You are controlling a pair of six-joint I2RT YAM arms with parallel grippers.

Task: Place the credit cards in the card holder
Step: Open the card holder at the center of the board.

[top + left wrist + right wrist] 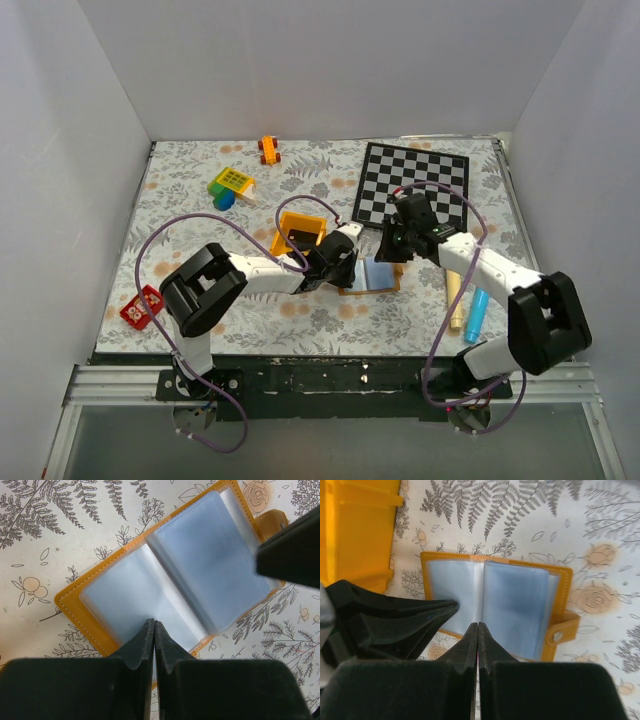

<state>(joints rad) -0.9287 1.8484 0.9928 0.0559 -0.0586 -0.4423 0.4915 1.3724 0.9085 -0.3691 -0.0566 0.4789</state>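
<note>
Our left claw (154, 626) has its two fingers pressed together with nothing between them. Its tip rests on the near edge of the card holder (165, 575), directly ahead of it. From the right wrist we can see that tip lying on the clear sleeves (452, 587) on the side nearer the yellow bin (355, 530). We judge this is to pin the holder down and keep it from folding shut. Our right claw (477, 626) is also closed and empty, with its point in the air above the holder. The holder lies just in front of both claws, opened flat on the surface (180, 210) with the pale sleeves facing up and the tan cover underneath. Its snap tab (560, 630) sticks out ahead and to the right of the right claw. It seems to lie this way so that a pocket mouth faces the arms. We see no credit cards in either claw or in any sleeve, so we judge the filling is not yet done. Farther out, just beyond the left claw in the top view, a dark shape (300, 238) sits inside the yellow bin. It may be the cards, but we cannot tell.
</note>
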